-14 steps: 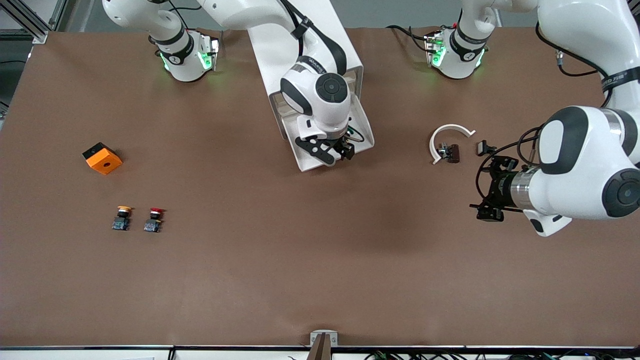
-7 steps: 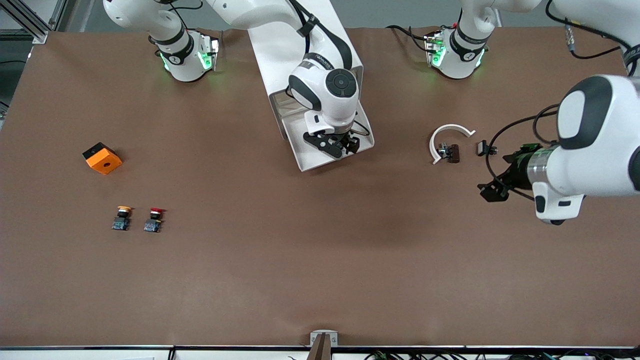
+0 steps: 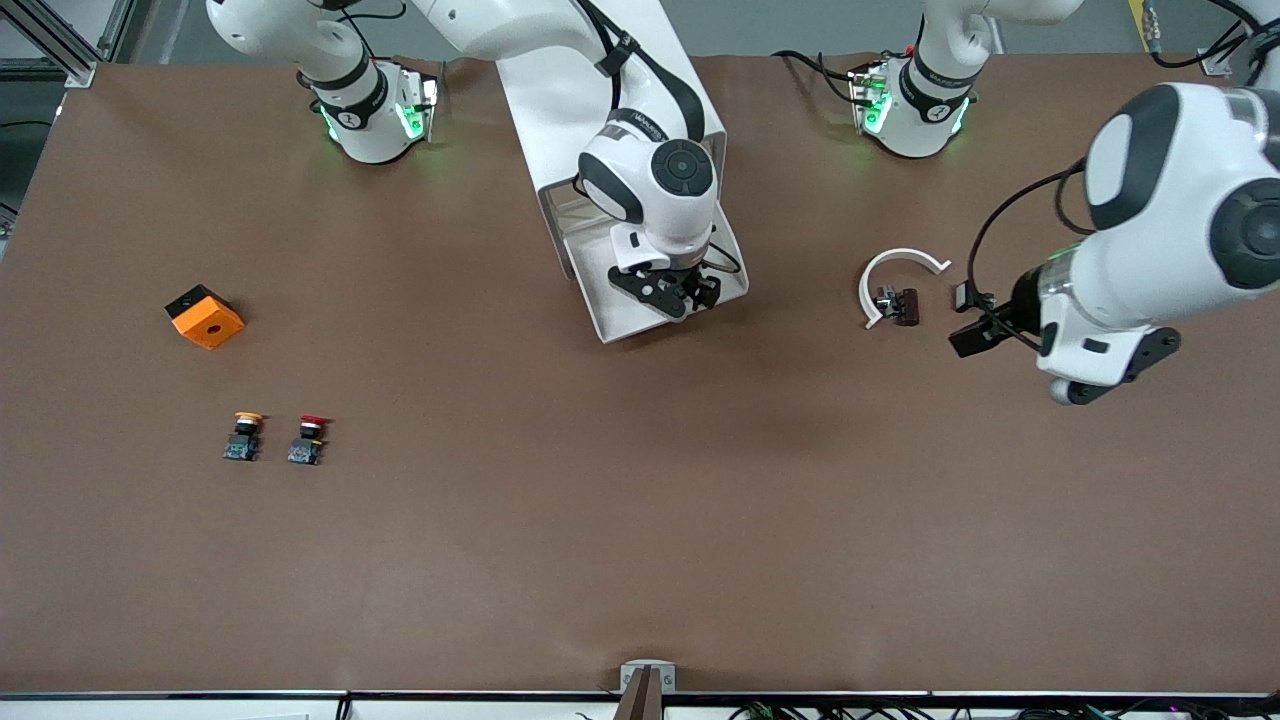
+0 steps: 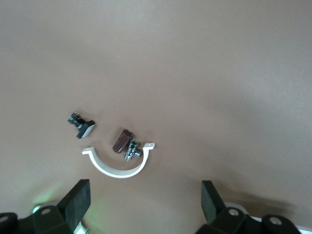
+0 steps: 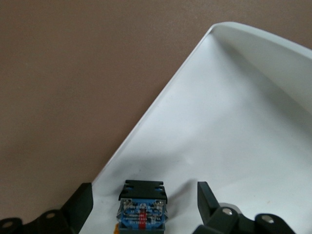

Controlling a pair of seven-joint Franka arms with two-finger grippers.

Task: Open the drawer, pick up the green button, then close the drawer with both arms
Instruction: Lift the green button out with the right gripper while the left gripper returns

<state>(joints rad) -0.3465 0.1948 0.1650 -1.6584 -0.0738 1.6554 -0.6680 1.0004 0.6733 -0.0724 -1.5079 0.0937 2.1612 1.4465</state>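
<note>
The drawer (image 3: 608,318) stands pulled out of the white cabinet (image 3: 560,90), toward the front camera. My right gripper (image 3: 668,292) is down inside the drawer and hides the button in the front view. In the right wrist view the button (image 5: 142,207) shows its black body and blue base on the drawer's white floor (image 5: 234,112); its cap is hidden. The right gripper (image 5: 144,195) is open and straddles it, with a gap on each side. My left gripper (image 3: 985,325) is open and empty over the table at the left arm's end; in its wrist view the left gripper (image 4: 144,197) holds nothing.
A white arc-shaped piece (image 3: 900,272), a dark brown part (image 3: 900,304) and a small black part (image 3: 965,295) lie by the left gripper. An orange block (image 3: 205,316), a yellow-capped button (image 3: 243,436) and a red-capped button (image 3: 307,440) sit toward the right arm's end.
The right gripper sank deeper into the drawer, around the button. The left arm swung round and its gripper moved toward the small black part.
</note>
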